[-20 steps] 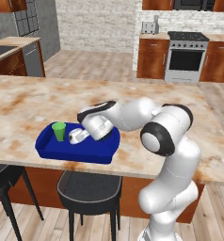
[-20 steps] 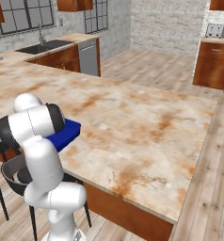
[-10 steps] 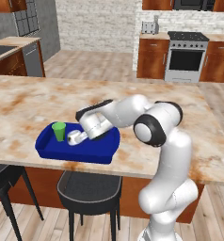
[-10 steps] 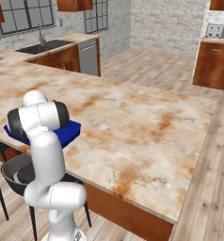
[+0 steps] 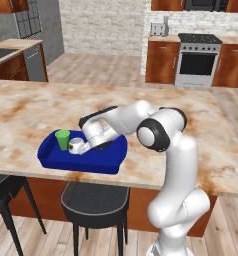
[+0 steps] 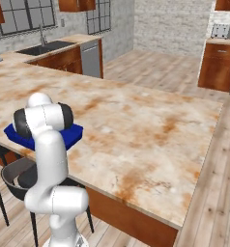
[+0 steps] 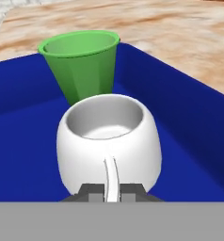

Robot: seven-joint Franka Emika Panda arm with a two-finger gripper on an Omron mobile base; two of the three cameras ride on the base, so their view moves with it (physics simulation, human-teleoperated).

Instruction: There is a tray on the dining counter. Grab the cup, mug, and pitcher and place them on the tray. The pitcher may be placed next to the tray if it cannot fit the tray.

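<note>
Kitchen setting; marble tabletop [image 5: 36,107] carries the blue tray [image 5: 98,161]. Tool [image 7: 112,194] is pinched narrow on the handle of the white mug [image 7: 109,141], which sits low inside the tray, just beside the green cup [image 7: 81,63]. Recommended: confirm the mug base rests flat, then release and withdraw clear of the cup. Count: one tray, one cup, one mug.
</note>
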